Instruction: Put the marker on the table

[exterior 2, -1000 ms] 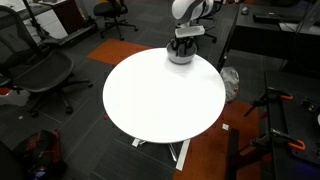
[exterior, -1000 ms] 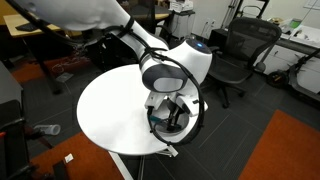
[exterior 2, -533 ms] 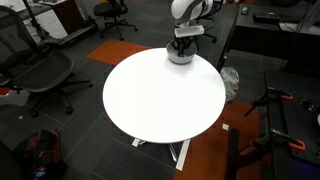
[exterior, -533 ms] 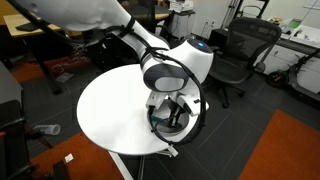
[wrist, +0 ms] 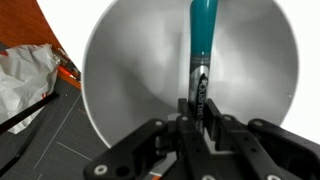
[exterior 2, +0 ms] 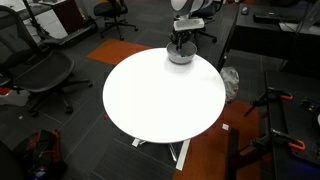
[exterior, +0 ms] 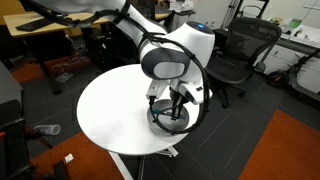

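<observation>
1. So, wrist view: jaws are pressed onto the marker, pinching it at its dark, labelled part. The teal length runs away from the cam.
2. Marker sits over the inside of a grey bowl, roughly mid-bowl, not on the desk top. Can't tell if its far tip touches the bowl floor.
3. In an exterior view the arm bends down over the bowl, w/ the jaws just above or inside the rim. Marker is small there but can be made out.
4. Bowl stands on the round white desk, near the edge. In an exterior view it's at the far edge, under the arm. Desk is on a white pedestal.
5. Wrist view, beside the bowl: crumpled white plastic bag on dark floor, orange carpet patch in the corner.
6. Around the desk: black office chair behind the arm, another chair well apart from the desk, orange carpet on grey floor.
</observation>
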Controlling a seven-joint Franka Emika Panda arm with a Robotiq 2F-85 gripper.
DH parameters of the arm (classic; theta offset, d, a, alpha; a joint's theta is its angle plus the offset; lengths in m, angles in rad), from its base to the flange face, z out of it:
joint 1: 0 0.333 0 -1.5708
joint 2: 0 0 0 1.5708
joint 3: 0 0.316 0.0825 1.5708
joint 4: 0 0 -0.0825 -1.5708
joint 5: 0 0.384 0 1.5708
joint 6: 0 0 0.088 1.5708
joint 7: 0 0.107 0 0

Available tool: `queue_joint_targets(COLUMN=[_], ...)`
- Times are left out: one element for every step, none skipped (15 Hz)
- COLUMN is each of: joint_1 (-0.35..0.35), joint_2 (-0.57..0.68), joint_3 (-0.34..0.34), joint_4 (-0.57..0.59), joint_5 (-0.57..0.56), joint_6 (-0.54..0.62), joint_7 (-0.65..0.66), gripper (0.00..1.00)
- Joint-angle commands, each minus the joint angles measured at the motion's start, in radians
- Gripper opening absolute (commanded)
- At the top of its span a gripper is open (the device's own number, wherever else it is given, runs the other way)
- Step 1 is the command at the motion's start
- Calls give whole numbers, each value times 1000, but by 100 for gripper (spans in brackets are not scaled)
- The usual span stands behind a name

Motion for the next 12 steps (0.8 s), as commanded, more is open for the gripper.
queue_joint_targets(joint_1=[34, 43, 44, 53, 57, 63, 71, 75, 86, 86, 91, 95], joint_2=[-138, -167, -192, -222, -254, -279, -314, -343, -372, -400, -429, -455], joint_3=[-18, -22, -19, -23, -21, -21, -22, -17, -21, -12, -9, -5], joint_4=[-147, -177, -202, -235, -268, -298, -339, -375, -413, -449, -490, -526], joint_5=[-27, -35, -37, -48, -56, -65, -78, -87, -104, -109, -117, -123], joint_6=[53, 70, 84, 105, 120, 140, 156, 172, 187, 198, 216, 226], joint_7=[-2, 0, -9, -5, -14, -15, -18, -30, -25, -41, -47, -60], gripper=[5, 5, 5, 5, 5, 5, 5, 5, 5, 5, 5, 5])
